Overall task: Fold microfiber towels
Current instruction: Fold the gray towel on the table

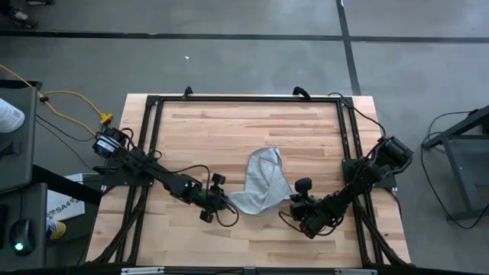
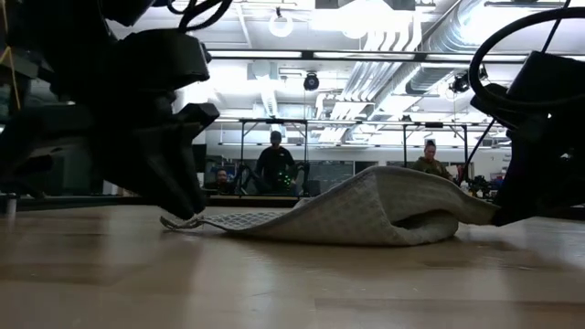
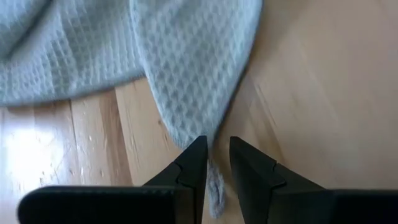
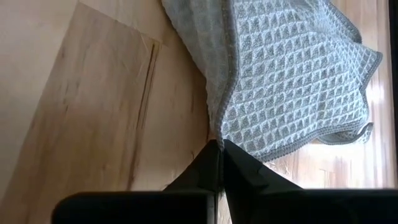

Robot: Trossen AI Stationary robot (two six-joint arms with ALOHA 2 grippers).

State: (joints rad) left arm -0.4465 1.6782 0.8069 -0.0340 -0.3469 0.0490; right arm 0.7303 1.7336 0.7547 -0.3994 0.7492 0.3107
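My left gripper and right gripper reach low near the table's front edge, the right pinching the one towel, the left still part open around a corner.

A pale wooden bench stands on grey concrete floor crossed by dark lines. A yellow cable lies beside the bench. Beyond it, ceiling lamps, ducts and seated people.
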